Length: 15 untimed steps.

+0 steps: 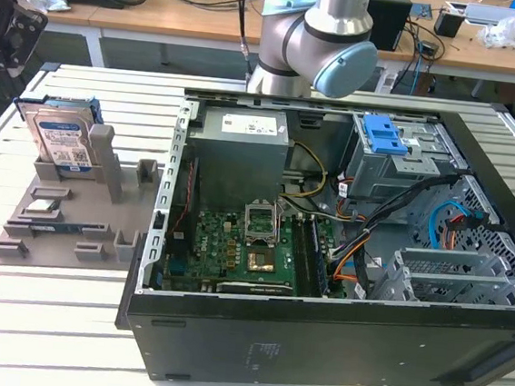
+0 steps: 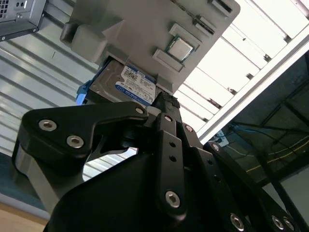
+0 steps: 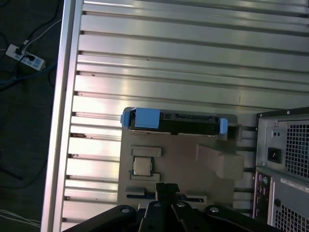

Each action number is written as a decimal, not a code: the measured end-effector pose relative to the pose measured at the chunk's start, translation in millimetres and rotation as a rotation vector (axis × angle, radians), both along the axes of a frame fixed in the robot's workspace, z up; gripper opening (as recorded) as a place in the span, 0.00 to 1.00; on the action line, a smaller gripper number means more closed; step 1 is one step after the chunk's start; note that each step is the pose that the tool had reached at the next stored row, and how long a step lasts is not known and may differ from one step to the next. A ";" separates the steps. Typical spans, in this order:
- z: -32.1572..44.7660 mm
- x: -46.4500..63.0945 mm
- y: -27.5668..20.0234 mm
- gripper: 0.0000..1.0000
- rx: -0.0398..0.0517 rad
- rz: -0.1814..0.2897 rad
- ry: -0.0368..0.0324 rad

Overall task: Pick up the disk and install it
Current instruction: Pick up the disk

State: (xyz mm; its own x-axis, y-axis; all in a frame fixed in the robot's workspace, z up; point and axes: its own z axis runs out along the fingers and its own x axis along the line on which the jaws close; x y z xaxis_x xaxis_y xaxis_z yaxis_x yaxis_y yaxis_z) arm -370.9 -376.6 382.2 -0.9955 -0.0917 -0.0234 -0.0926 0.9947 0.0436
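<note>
Slatted aluminium surface (image 1: 43, 337) is carrying a grey plastic holder (image 1: 110, 211) and an open PC case (image 1: 317, 336). You are looking at the disk (image 1: 62, 138) standing on edge in the holder, at the exterior view's left. The gripper (image 3: 166, 187) is hovering clear of it, and the jaws appear to be closed and empty. The disk (image 3: 188, 125) is lying ahead of the tips, its upper edge crosswise to them, with blue plastic rails (image 3: 145, 118) framing a silver metal body.

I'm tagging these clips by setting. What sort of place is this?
Probably a robotics lab for computer assembly: an open black metal computer case, a silver hard drive with blue rails in a grey plastic fixture, wooden desks behind.
</note>
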 end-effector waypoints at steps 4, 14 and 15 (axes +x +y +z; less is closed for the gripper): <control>0.0 0.0 0.0 0.10 0.0000 0.041 0.0000; 0.0 0.0 0.0 0.10 0.0000 0.127 0.0000; 0.0 0.0 0.0 0.10 0.0000 0.137 0.0000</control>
State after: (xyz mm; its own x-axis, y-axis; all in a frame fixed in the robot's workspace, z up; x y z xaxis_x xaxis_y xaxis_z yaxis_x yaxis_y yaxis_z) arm -370.9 -376.7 382.2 -0.9737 -0.2268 -0.0234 -0.2277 0.9728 0.0436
